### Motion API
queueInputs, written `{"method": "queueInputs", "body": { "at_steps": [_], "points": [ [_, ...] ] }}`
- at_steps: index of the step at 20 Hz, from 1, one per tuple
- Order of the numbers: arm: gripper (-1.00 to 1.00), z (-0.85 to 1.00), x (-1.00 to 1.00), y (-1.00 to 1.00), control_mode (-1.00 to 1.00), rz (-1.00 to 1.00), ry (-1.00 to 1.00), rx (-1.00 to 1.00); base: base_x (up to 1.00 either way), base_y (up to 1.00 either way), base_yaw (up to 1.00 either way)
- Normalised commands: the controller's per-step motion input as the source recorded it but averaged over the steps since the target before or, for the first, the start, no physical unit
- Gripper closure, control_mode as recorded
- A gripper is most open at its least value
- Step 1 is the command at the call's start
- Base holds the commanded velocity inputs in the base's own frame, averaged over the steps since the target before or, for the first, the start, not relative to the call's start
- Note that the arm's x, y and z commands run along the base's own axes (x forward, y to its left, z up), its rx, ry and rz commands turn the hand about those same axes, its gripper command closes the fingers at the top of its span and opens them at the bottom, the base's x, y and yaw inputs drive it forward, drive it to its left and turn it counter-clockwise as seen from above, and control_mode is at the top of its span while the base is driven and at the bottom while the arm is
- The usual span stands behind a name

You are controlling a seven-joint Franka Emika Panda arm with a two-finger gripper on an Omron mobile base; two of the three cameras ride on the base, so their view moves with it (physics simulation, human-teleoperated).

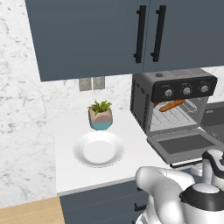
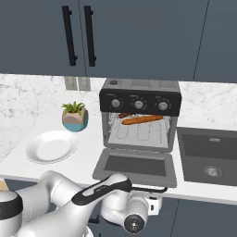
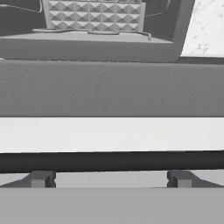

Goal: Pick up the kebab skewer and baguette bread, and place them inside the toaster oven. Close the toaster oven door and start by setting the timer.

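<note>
The toaster oven [image 2: 140, 121] stands on the counter with its door [image 2: 135, 165] dropped flat. Inside, the orange-brown baguette bread [image 2: 142, 120] lies on the wire rack, and the dark kebab skewer [image 2: 124, 115] lies just behind it. The baguette [image 1: 172, 105] shows in the left base view too. My gripper [image 3: 111, 180] is open at the door's front edge, low in front of the counter. Its fingertips [image 3: 41, 179] stand wide apart just short of the black bar handle [image 3: 112, 161], which runs across the hand view. Nothing is held.
An empty white plate [image 1: 78, 151] and a small potted plant [image 1: 101, 116] sit on the counter left of the oven. A dark sink [image 2: 208, 155] lies to its right. Dark wall cabinets [image 2: 78, 34] hang above. My arm's elbow [image 2: 99, 192] is low in front.
</note>
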Motion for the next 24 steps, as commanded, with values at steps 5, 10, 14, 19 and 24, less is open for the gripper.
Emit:
{"method": "queueInputs", "body": {
  "at_steps": [5,10,14,19,24],
  "points": [
    [-1.00,-0.05,0.13,0.08,-1.00,0.00,0.00,0.00,0.00,0.00,0.00],
    [-1.00,-0.19,0.03,0.12,-1.00,0.00,0.00,0.00,0.00,0.00,0.00],
    [-1.00,-0.15,0.04,0.11,-1.00,0.00,0.00,0.00,0.00,0.00,0.00],
    [-1.00,0.00,0.19,0.02,-1.00,0.00,0.00,0.00,0.00,0.00,0.00],
    [-1.00,0.00,0.21,0.00,-1.00,0.00,0.00,0.00,0.00,0.00,0.00]
  ]
}}
